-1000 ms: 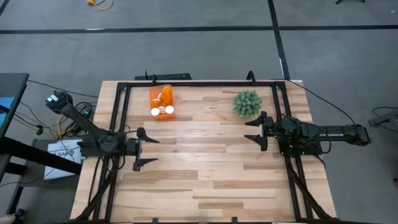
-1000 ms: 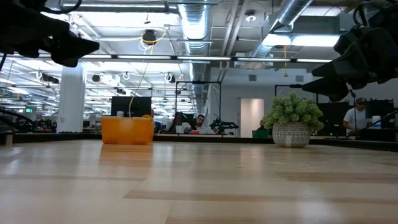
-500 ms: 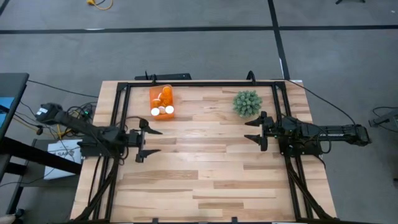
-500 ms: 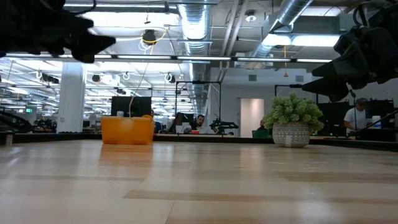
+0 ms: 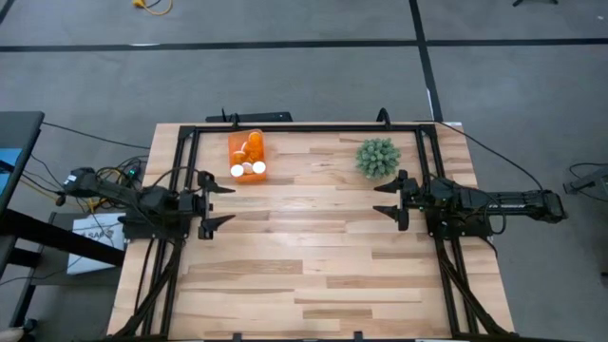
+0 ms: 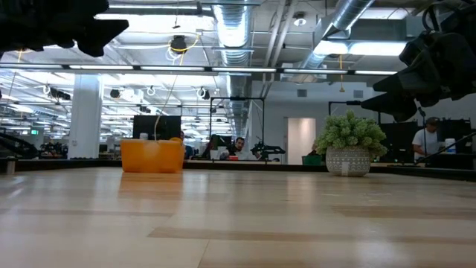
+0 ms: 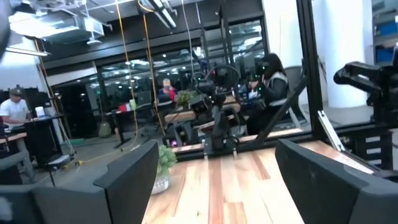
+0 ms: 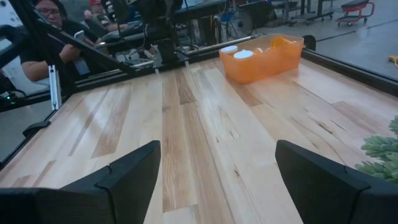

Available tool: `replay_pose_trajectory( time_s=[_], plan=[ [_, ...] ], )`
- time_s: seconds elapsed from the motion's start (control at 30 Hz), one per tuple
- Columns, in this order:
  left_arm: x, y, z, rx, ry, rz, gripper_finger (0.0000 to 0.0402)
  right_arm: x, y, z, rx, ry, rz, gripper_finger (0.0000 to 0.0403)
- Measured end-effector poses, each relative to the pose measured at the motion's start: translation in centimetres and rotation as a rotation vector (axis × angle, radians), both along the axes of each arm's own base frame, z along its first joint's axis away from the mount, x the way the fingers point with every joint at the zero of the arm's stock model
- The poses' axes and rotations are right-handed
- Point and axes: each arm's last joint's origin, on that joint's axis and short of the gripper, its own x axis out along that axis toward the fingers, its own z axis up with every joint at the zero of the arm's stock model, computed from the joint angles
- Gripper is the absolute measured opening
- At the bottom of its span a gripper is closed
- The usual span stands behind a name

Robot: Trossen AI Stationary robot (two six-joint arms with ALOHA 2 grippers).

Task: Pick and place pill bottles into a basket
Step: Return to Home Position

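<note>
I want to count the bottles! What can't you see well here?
- Pill bottles: high view, too small to count; only two white caps are clear.
- Low view: the wall of the basket hides them.
- Right wrist view: plant cut off by the picture's edge.

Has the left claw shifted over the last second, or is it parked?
Yes. In the high view the left claw, open and empty, has moved nearer the basket and drawn slightly back toward its own arm's base.

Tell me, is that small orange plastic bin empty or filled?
Partly filled: the small rectangular orange plastic bin contains translucent orange pill bottles; their round white caps show from above.
</note>
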Motion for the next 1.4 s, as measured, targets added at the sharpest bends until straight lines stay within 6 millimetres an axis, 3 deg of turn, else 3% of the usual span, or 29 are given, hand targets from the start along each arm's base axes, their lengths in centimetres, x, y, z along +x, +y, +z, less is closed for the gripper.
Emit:
replay_pose_trajectory(
  time_s=[0.17, 0.53, 1.0, 1.13, 1.4],
  plan=[
    [-0.9, 0.2, 0.6, -0.007, -0.005, -0.008, 0.0312, 0.0, 0.0, 0.0, 0.0, -0.001, 0.0, 0.0311],
    [-1.8, 0.5, -0.1, -0.031, 0.042, -0.021, 0.0312, 0.0, 0.0, 0.0, 0.0, 0.0, 0.0, 0.0311],
    [-1.4, 0.2, -1.6, -0.038, 0.099, -0.074, 0.0312, 0.0, 0.0, 0.0, 0.0, 0.0, 0.0, 0.0311],
    [-1.3, 0.2, -2.5, -0.051, 0.184, -0.068, 0.0312, 0.0, 0.0, 0.0, 0.0, 0.0, 0.0, 0.0311],
    [-1.3, 0.2, -2.5, -0.059, 0.188, -0.081, 0.0313, 0.0, 0.0, 0.0, 0.0, 0.0, 0.0, 0.0311]
  ],
)
